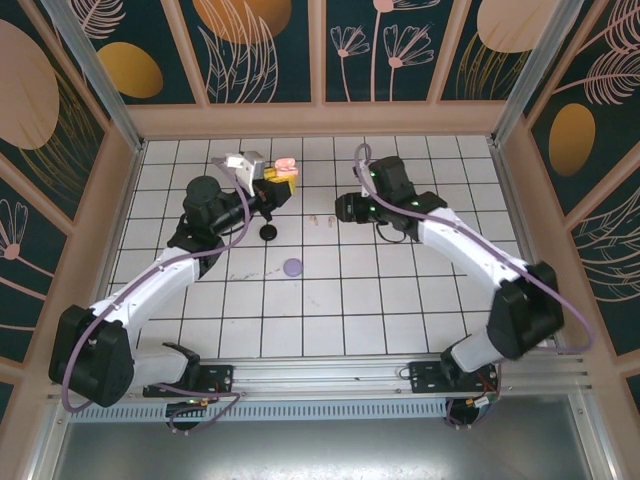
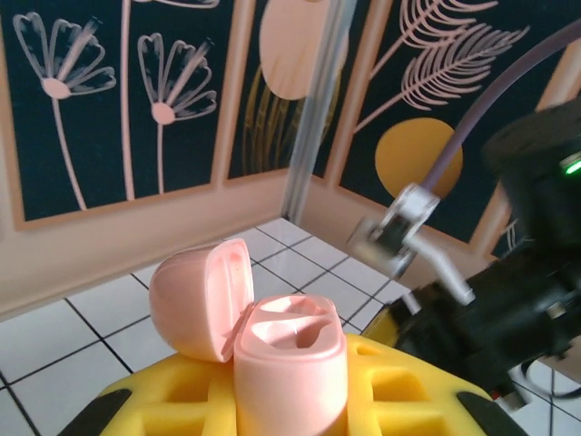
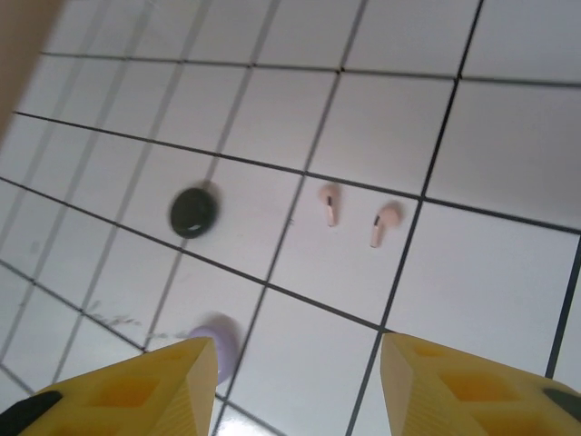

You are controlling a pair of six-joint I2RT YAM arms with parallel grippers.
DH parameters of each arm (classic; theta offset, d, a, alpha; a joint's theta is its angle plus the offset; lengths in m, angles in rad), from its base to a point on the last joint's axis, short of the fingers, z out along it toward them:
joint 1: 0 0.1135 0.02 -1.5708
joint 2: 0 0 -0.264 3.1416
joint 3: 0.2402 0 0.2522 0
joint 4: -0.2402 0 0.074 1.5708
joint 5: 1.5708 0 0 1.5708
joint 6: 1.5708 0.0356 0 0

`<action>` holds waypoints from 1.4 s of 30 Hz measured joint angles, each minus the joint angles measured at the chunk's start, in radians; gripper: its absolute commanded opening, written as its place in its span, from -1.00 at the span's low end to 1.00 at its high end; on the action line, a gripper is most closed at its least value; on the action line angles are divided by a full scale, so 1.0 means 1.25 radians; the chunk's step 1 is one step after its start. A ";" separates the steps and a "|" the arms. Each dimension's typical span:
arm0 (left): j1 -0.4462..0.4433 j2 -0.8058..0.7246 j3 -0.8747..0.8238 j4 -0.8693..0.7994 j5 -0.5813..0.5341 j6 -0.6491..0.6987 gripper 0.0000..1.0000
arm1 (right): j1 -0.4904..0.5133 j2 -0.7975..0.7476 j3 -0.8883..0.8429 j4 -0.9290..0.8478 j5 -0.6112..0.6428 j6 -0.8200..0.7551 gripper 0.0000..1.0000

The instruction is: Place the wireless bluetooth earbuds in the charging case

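My left gripper [image 1: 278,176] is shut on an open pink charging case [image 2: 290,359] and holds it above the tiles at the back. Its lid [image 2: 194,295] hangs back to the left, and both sockets face up, empty. The yellow fingers [image 2: 413,400] press on the case's sides. Two pink earbuds [image 3: 330,204] [image 3: 385,223] lie side by side on a white tile, apart from each other. My right gripper [image 3: 300,386] hovers above and just short of them, open, with nothing between its yellow fingertips [image 3: 150,391]. From above, the earbuds [image 1: 318,215] are tiny marks left of the right gripper [image 1: 345,208].
A round black case [image 3: 192,212] lies left of the earbuds, and a round lilac case [image 3: 218,343] lies nearer, partly behind my right gripper's left finger. Both also lie mid-floor in the top view: the black case [image 1: 268,232] and the lilac case [image 1: 292,267]. Patterned walls [image 1: 320,110] fence the tiled floor.
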 measured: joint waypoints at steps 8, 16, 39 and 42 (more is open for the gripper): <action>0.037 -0.017 -0.049 0.068 -0.066 -0.021 -1.00 | 0.012 0.247 0.187 -0.065 0.036 -0.001 -0.09; 0.087 -0.022 -0.064 0.136 -0.066 -0.054 -1.00 | 0.080 0.480 0.443 -0.171 0.104 -0.031 -0.10; 0.119 0.041 -0.067 0.207 0.004 -0.113 -1.00 | 0.113 0.672 0.642 -0.314 0.206 -0.071 -0.17; 0.120 0.043 -0.067 0.208 0.006 -0.114 -1.00 | 0.113 0.680 0.655 -0.314 0.205 -0.071 -0.19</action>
